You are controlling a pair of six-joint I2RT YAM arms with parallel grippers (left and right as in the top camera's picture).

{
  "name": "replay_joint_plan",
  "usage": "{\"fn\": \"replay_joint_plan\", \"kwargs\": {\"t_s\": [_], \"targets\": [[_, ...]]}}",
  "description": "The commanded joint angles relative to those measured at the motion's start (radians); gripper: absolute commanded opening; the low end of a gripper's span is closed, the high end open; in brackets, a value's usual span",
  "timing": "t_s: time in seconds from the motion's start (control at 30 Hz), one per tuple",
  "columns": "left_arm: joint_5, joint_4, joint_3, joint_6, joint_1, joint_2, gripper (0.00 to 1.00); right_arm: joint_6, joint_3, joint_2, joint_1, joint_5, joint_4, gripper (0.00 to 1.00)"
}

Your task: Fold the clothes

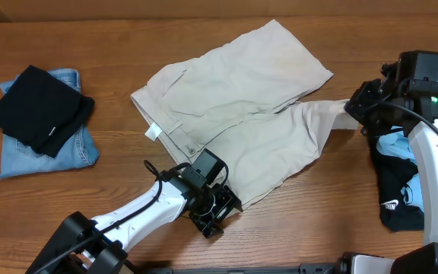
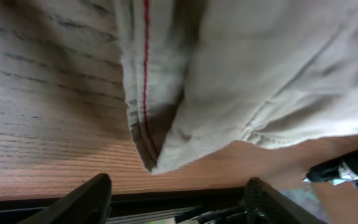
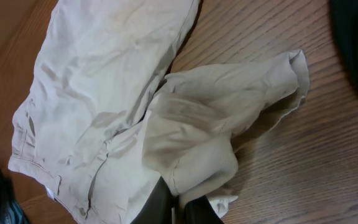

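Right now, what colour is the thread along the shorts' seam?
Red thread on the beige shorts; the left wrist view shows it best.

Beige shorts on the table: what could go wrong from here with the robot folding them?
The right hand pinches only a bunched bit of one leg's edge, so the shorts might slip free when pulled. The left hand stands open by a corner of the fabric; closing there might catch just one layer.

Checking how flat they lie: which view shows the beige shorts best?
Overhead: the whole shorts show, one leg stretched to the right gripper. Left wrist shows only a waistband corner; right wrist shows the bunched leg and waistband.
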Motion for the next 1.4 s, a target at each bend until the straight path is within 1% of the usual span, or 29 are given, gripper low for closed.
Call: {"fn": "replay_joint_plan", "kwargs": {"t_s": [0.0,0.33,0.4,0.43,0.47,0.53,0.7,0.77,0.8,0.83,0.9,0.93,0.97,1.07,1.17,1.37], "targets": [[-0.042,0.024,-0.018,-0.082,-0.002,0.007,0.77,-0.005,0.024,-0.003,0.002,0.01,0.001,0.04],[-0.092,0.052,-0.026,-0.1,0.012,0.007,0.77,-0.005,0.024,-0.003,0.002,0.01,-0.004,0.04],[-0.107,0.082,-0.026,-0.1,0.031,0.008,0.74,-0.005,0.024,-0.003,0.002,0.01,-0.005,0.04],[-0.108,0.099,-0.026,-0.1,0.042,0.012,0.69,-0.005,0.024,-0.003,0.002,0.01,-0.005,0.04],[-0.108,0.113,-0.026,-0.094,0.05,0.02,0.67,-0.005,0.026,-0.003,0.002,0.01,-0.005,0.04],[-0.09,0.126,-0.026,-0.088,0.055,0.053,0.65,-0.004,0.029,-0.003,0.002,0.01,-0.005,0.04],[0.029,0.188,-0.026,-0.074,0.066,0.156,0.65,-0.005,0.044,-0.003,-0.004,0.01,-0.018,0.04],[0.05,0.212,-0.026,-0.058,0.075,0.171,0.61,-0.005,0.047,-0.003,-0.011,0.01,-0.022,0.04],[0.051,0.212,-0.026,-0.056,0.077,0.172,0.56,-0.005,0.047,-0.003,-0.014,0.01,-0.023,0.04],[0.051,0.213,-0.026,-0.04,0.081,0.17,0.49,-0.004,0.047,-0.003,-0.015,0.01,-0.023,0.04],[0.054,0.214,-0.026,-0.008,0.093,0.167,0.21,-0.005,0.047,-0.003,-0.017,0.01,-0.022,0.04],[0.056,0.213,-0.026,0.012,0.101,0.165,0.09,-0.004,0.047,-0.003,-0.017,0.01,-0.021,0.04],[0.059,0.211,-0.026,0.032,0.11,0.161,0.05,-0.004,0.047,-0.003,-0.017,0.01,-0.02,0.04],[0.078,0.189,-0.025,0.101,0.156,0.141,0.04,-0.004,0.047,-0.003,-0.017,0.01,-0.017,0.04],[0.072,0.124,-0.025,0.173,0.212,0.095,0.04,-0.004,0.047,-0.003,-0.017,0.01,-0.017,0.04],[-0.012,-0.104,-0.018,0.327,0.346,-0.075,0.04,-0.007,0.047,-0.003,-0.017,0.01,-0.018,0.04]]}}
